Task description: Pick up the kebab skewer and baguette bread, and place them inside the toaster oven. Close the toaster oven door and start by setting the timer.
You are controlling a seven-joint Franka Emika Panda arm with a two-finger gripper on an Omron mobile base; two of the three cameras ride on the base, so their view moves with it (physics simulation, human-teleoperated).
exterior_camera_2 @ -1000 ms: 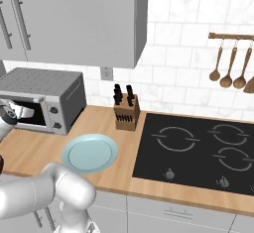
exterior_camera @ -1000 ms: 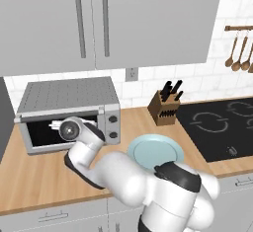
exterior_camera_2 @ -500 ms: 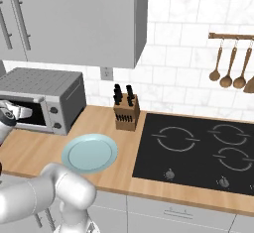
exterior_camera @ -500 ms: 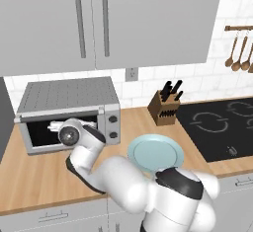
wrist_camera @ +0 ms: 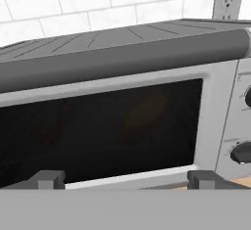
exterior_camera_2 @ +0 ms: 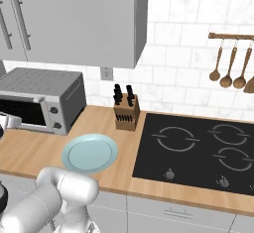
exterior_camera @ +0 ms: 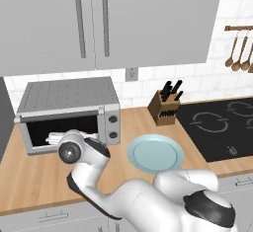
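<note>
A pale blue plate (exterior_camera: 155, 153) lies near on the wooden countertop (exterior_camera: 34, 176); a knife block (exterior_camera: 165, 108) stands farther right, beside the black hob (exterior_camera_2: 198, 147).

Flat, even, bright rendered light fills both base views, with no clear source and only faint soft shadows under the cabinets (exterior_camera: 113, 23) and beside the knife block (exterior_camera: 165, 108) near the counter's (exterior_camera: 29, 176) back edge. The hob (exterior_camera_2: 198, 147) is matte black without glare, and the plate (exterior_camera: 155, 153) shows no highlight. All views are coarse and slightly soft, with jagged edges; in the hand view the oven (wrist_camera: 122, 57) looks blurred and smeared, its dark glass door (wrist_camera: 98, 131) carrying a dim brownish smudge, and lines stay straight toward the edges.
</note>
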